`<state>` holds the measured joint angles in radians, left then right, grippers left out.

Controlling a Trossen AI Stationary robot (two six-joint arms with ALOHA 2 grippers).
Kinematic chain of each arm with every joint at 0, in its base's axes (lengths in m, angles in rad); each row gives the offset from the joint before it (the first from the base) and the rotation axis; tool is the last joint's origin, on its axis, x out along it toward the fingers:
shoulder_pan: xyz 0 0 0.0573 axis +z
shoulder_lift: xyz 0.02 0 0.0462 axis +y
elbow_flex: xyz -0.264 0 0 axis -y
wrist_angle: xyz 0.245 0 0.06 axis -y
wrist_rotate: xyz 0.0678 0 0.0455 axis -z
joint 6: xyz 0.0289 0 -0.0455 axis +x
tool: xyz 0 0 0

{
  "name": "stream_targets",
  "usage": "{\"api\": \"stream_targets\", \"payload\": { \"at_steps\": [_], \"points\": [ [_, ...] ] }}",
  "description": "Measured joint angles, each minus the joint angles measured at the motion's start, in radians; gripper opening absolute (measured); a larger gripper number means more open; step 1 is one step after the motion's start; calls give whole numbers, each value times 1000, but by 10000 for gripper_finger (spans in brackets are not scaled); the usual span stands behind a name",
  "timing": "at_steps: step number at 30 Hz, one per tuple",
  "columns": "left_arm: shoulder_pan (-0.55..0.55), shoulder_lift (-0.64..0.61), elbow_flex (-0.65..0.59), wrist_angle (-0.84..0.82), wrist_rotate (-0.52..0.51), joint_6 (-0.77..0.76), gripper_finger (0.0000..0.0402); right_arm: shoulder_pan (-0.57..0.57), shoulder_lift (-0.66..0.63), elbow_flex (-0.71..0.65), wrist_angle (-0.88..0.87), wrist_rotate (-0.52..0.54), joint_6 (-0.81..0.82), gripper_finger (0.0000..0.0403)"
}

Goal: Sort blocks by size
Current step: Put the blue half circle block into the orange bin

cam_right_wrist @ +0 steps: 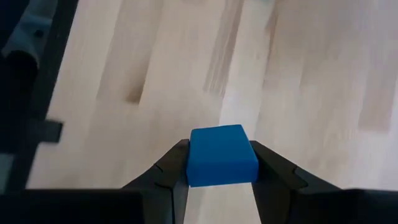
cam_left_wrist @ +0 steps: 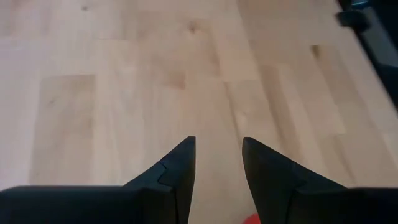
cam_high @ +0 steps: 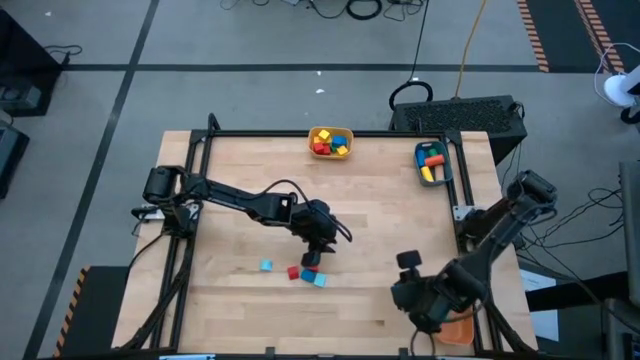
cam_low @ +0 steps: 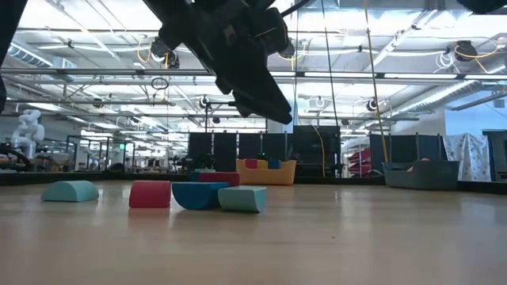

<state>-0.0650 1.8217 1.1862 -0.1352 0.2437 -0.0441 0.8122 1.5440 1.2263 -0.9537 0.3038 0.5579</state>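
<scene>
Left gripper (cam_high: 312, 258): hangs above the loose blocks, a little left of centre in the high view; in its wrist view the jaws stand narrowly apart with nothing between them, bare wood below.
Right gripper (cam_right_wrist: 217, 163): low and right of centre in the high view, close to an orange bin (cam_high: 458, 331) at the bottom edge; its jaws are closed on a blue block (cam_right_wrist: 221, 155) (plain to see from its own wrist).
Loose blocks: a cyan block (cam_high: 266, 265), a red block (cam_high: 294, 272) and another cyan block (cam_high: 319, 280) lie near one another on the surface (cam_high: 380, 210), lower centre of the high view; the low view also shows a dark blue piece (cam_low: 198, 195) among them.
Yellow bin (cam_high: 331, 141): top centre, holding red, yellow and blue blocks.
Grey bin (cam_high: 433, 162): upper right, with a few coloured blocks inside.
</scene>
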Motion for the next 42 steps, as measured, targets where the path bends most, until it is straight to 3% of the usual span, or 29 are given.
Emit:
{"api": "stream_targets", "payload": {
  "at_steps": [9, 23, 33, 42],
  "points": [
    [0, 0, 0, 5, -179, 26, 135, 96, 0, 3, -202, -142, 347, 123],
    [-3, 0, -1, 22, -189, 24, 135, 237, 0, 3, -253, -286, 738, 123],
    [-3, 0, -1, 21, -197, -26, 135, 293, 40, 3, -252, -276, 868, 123],
    [-3, 1, -1, 20, -229, -27, 135, 296, 139, 2, -295, -275, 874, 132]
  ]
}}
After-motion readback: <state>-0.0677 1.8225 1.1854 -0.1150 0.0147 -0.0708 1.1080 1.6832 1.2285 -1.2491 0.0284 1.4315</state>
